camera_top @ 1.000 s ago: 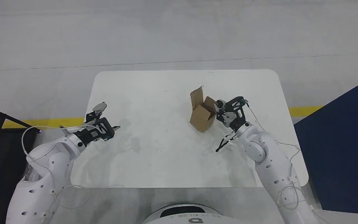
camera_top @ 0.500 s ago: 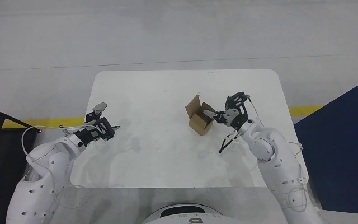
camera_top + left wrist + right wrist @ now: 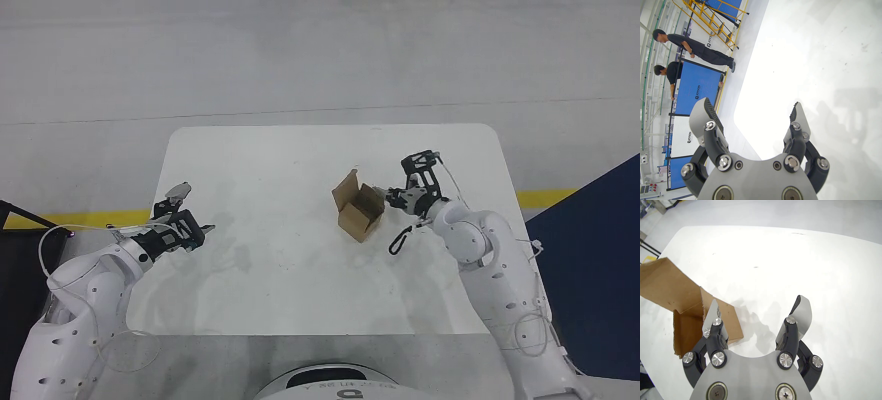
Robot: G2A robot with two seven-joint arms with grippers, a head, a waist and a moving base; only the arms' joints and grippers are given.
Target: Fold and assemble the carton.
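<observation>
The carton (image 3: 358, 212) lies on the white bench (image 3: 290, 290), right of centre and well apart from every edge. From above it sits skewed to the bench's sides, its long axis on a diagonal. One brown flap stands out from its far-left end and points away from the right arm (image 3: 480, 250). The right wrist view shows the carton (image 3: 685, 306) part-formed, with its walls folded into an open hollow, the big flap standing up from the carton's end, and a torn-looking crease where two panels meet.

The right arm is bent at the elbow and comes in from the near right, with its wrist turned toward the carton. The right jaws are spread wide with nothing between them, just beside the carton's right side. In its own wrist view one finger (image 3: 712, 311) overlaps a carton panel and the other finger hangs over bare bench. I cannot tell whether the first one touches the cardboard.

The left arm (image 3: 95, 290) rests at the bench's left edge, well apart from the carton. The left jaws also gape wide and hold nothing. Their ribbed fingers (image 3: 710, 115) hang above the left side of the bench.
</observation>
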